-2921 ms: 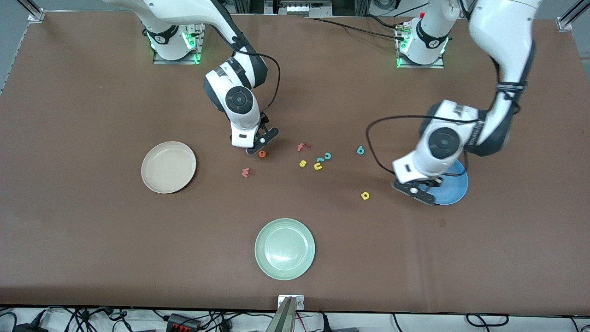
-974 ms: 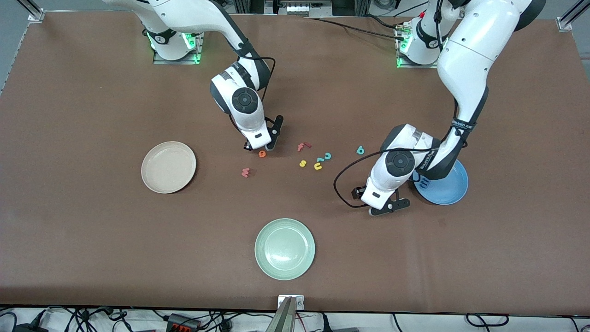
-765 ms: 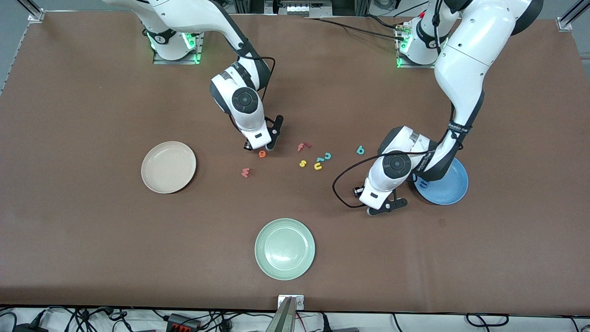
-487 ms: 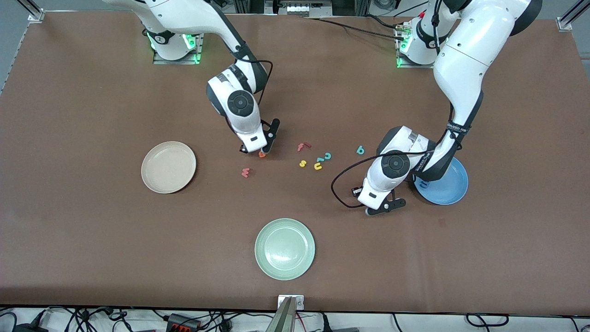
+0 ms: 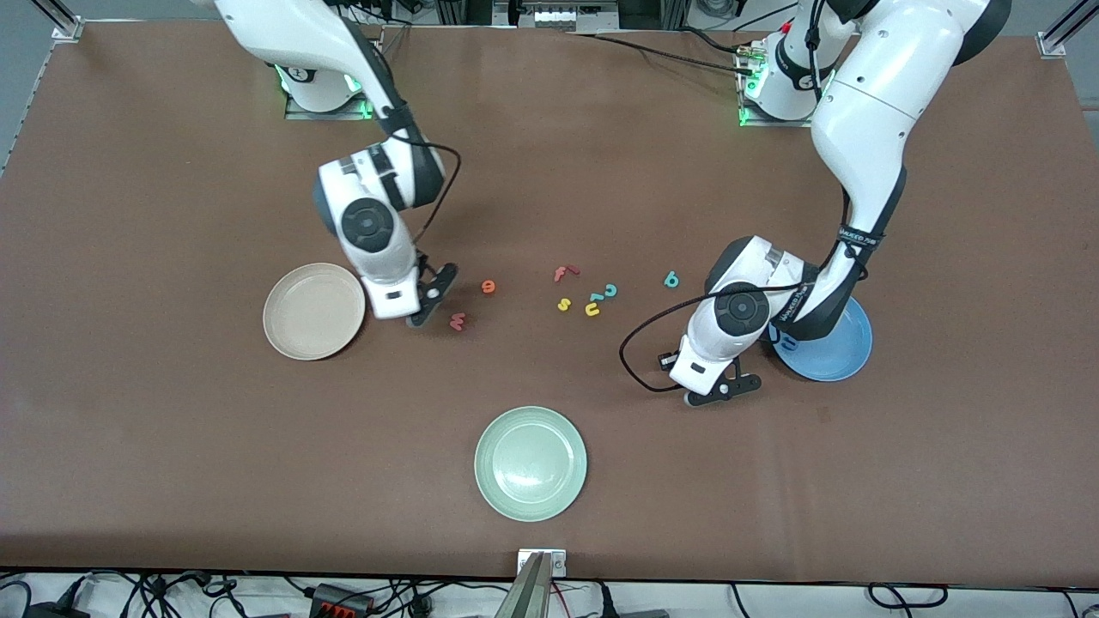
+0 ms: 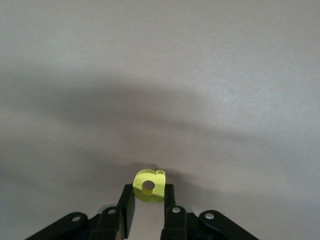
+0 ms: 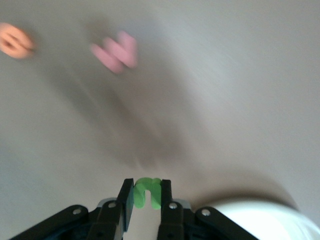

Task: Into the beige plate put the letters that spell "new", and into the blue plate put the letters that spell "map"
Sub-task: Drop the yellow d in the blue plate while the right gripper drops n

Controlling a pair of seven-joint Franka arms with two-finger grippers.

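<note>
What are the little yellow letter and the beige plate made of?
The yellow a, pinched in the left gripper, looks like soft foam: thick, matte, with a punched hole. The beige plate looks like smooth plastic or glazed ceramic, with a faint sheen; I can't tell which.

The right pincer point(image 5: 422, 311) hangs between the beige plate point(image 5: 314, 311) and the pinkish-red w point(image 5: 458, 322). The left pincer point(image 5: 719, 392) sits low beside the blue plate point(image 5: 834, 352).

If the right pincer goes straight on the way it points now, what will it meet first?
Probably the bare table. The right pincer, shut on the green n, points down beside the beige plate; the pink w lies ahead on the table.
</note>
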